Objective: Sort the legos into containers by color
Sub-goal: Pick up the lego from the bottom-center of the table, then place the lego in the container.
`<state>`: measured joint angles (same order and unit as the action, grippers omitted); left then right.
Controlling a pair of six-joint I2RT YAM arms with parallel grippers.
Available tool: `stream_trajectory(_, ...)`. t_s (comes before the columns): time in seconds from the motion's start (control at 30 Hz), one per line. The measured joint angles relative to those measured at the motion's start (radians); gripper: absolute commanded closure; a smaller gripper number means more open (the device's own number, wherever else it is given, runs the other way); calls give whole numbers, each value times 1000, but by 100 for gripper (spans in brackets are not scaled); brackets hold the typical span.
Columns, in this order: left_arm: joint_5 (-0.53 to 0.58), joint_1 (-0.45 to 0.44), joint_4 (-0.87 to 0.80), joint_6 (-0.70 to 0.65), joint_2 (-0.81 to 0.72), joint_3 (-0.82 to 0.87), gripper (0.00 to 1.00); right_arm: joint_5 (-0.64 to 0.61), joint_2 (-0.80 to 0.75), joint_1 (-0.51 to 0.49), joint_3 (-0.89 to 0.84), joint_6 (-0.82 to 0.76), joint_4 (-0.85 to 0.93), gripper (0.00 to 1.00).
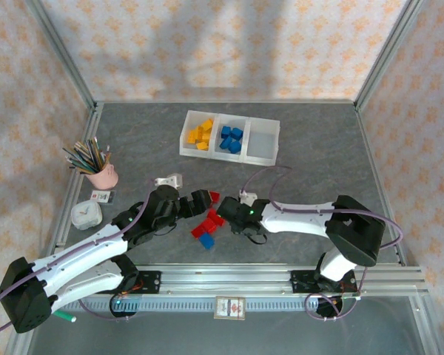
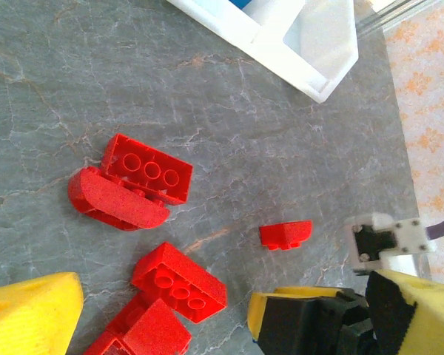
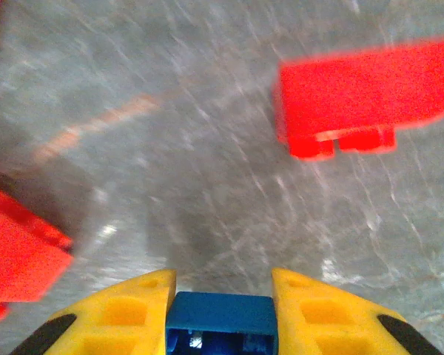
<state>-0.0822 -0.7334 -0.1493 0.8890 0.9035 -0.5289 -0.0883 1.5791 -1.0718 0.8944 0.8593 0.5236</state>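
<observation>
Pinched between the right gripper's (image 3: 222,287) yellow fingers (image 3: 126,314), a blue lego (image 3: 222,319) is hanging just over the bench (image 3: 207,148), its lower part cut off and blurred. Seemingly it is needing carrying to the tray's (image 1: 260,140) middle compartment (image 1: 231,139), holding blues, at the far edge. The left gripper's (image 1: 205,201) fingers are standing spread over red legos (image 2: 144,170).

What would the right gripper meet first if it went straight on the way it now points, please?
Probably bare table: the right gripper, shut on a blue brick, aims into the gap between the red bricks, though depth is unclear.
</observation>
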Motion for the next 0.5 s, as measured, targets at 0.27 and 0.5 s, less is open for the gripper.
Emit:
stream_trajectory(0.27, 64, 31, -50, -43, -24, -59, 1, -39, 4, 111, 216, -169, -13, 71)
stream_trajectory(0.5, 65, 152, -47, -93, 0, -125, 1, -62, 150, 259, 452, -342, -97, 69)
